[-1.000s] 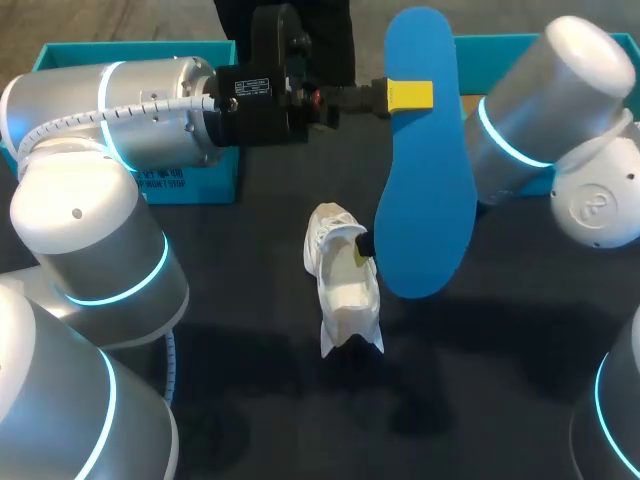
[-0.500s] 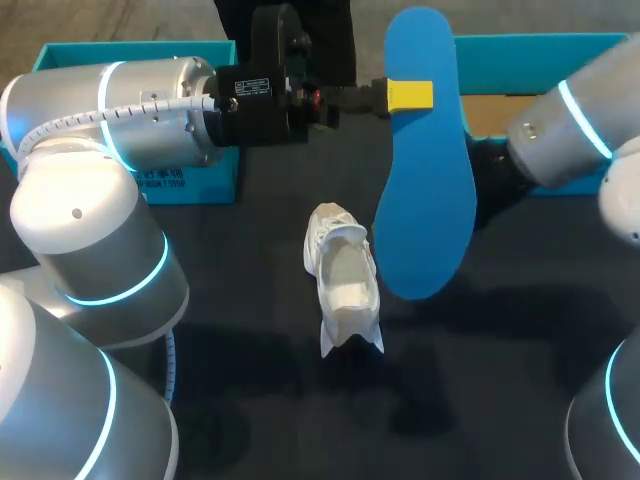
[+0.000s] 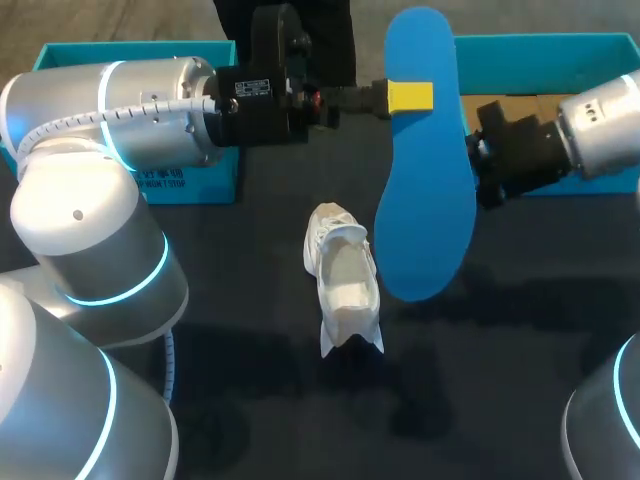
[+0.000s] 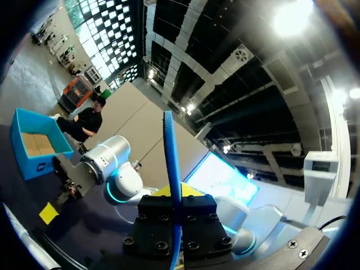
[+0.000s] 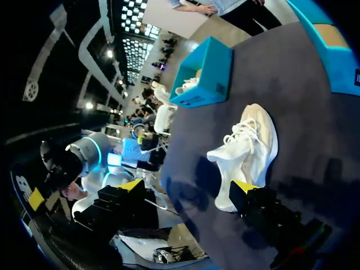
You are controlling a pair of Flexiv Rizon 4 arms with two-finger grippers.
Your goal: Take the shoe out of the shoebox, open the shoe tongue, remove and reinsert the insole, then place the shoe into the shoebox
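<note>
Left gripper [image 3: 408, 96] clamps the flat blue foam insole [image 3: 425, 200] near its narrow end, above the dark table [image 3: 500, 350]; right gripper [image 5: 189, 185] hangs open nearby; white laced sneaker [image 3: 345, 290] lies on the table
</note>
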